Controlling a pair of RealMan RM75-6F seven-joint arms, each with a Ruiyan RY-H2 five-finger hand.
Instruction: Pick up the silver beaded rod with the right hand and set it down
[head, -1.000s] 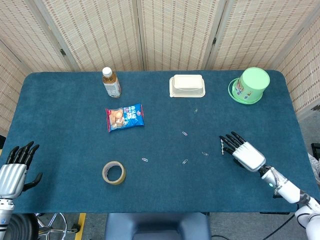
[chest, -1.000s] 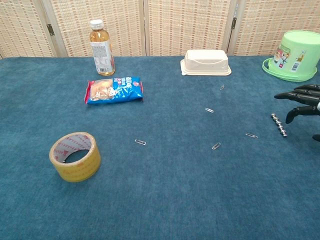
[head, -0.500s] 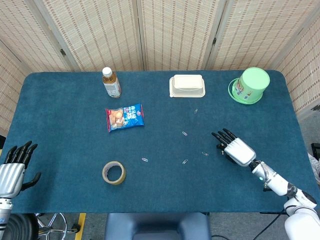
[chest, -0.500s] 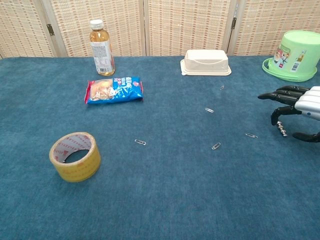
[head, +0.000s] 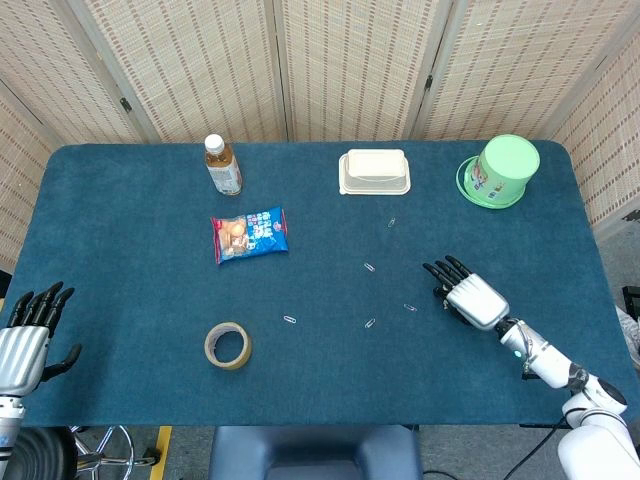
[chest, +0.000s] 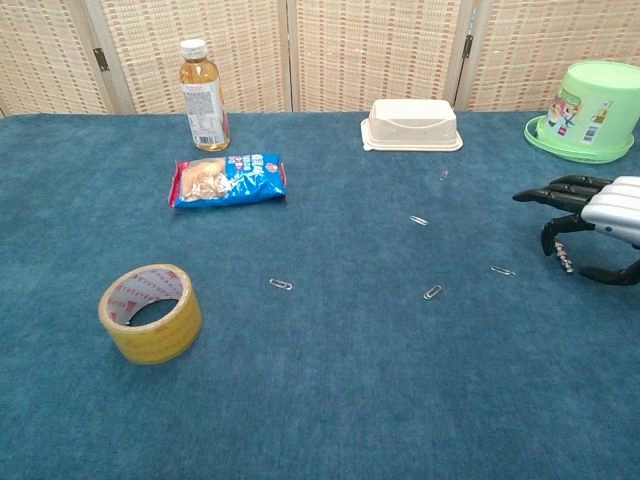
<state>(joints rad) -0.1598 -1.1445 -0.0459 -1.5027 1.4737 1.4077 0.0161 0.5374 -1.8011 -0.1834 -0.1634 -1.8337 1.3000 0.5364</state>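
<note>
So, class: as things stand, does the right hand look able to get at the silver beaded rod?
Probably yes. The right hand hangs directly over the silver beaded rod, its fingers curled down around it, and nothing lies between them. The nearest paper clip sits clear to the side. Whether the fingers already touch the rod cannot be told.

The right robot hand (head: 472, 298) reaches in from the lower right on an outstretched arm, palm down, dark fingers (chest: 553, 192) spread forward, thumb curled beneath. The left robot hand (head: 25, 338) hangs at the lower left edge, fingers up and apart, holding nothing.
</note>
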